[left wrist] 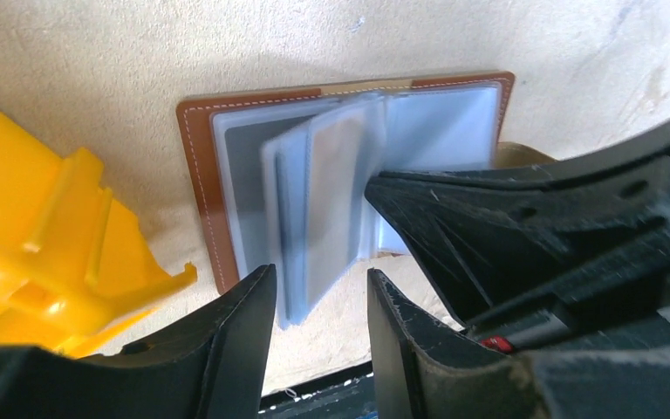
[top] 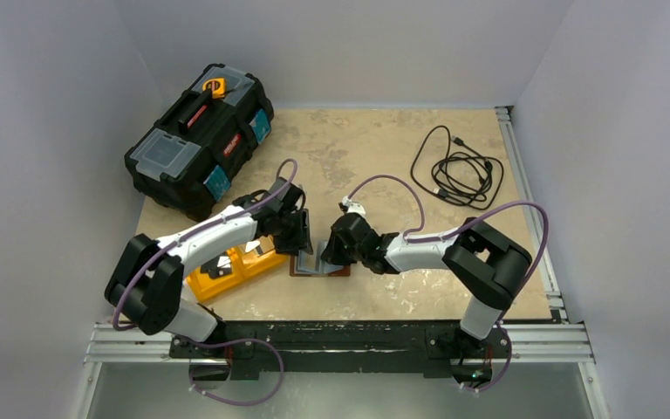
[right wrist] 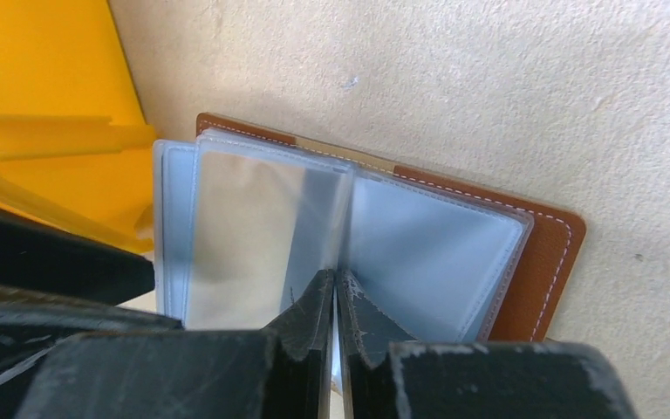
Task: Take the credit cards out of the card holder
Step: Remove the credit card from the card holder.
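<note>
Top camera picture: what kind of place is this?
Most likely a robot lab test bench: a left arm and a right arm bolted to a metal rail, plain white walls boxing in the table, with a black toolbox and a cable on it.

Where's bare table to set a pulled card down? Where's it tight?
Free: far-middle table between toolbox and cable; near edge between card holder and right arm. Crowded: left end effector and right end effector meet at the card holder, orange tray close beside it.
</note>
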You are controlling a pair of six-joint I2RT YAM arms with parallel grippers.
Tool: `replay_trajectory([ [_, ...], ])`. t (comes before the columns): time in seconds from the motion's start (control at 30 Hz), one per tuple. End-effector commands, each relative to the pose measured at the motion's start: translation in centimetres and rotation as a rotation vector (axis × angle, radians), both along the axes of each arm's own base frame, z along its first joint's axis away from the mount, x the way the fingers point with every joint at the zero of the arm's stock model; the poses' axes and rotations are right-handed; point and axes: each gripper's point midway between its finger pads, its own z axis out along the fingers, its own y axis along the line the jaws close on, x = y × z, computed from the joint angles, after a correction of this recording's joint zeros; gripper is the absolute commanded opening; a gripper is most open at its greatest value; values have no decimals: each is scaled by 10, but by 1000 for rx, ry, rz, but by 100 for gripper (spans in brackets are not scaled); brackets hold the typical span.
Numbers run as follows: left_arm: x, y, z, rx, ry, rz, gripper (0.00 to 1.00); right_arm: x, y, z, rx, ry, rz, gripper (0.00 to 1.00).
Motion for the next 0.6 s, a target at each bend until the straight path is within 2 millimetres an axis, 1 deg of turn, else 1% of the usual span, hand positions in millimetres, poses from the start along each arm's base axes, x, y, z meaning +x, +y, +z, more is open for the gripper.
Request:
replay_trajectory([
  [0.0,5,0,26,-21,-71,-26,43,-52,-71,-81,-311,201,19,2],
  [0.23,1,-6,24,-22,-61,-41,43,-54,-72,-81,-307,204,18,1],
  [0.33,3,-11,17,-35,-50,-48,43,-55,-73,-82,-308,207,18,1],
  [0.57,9,-21,-8,-38,-2,-53,42,-56,-73,-81,-304,209,20,1],
])
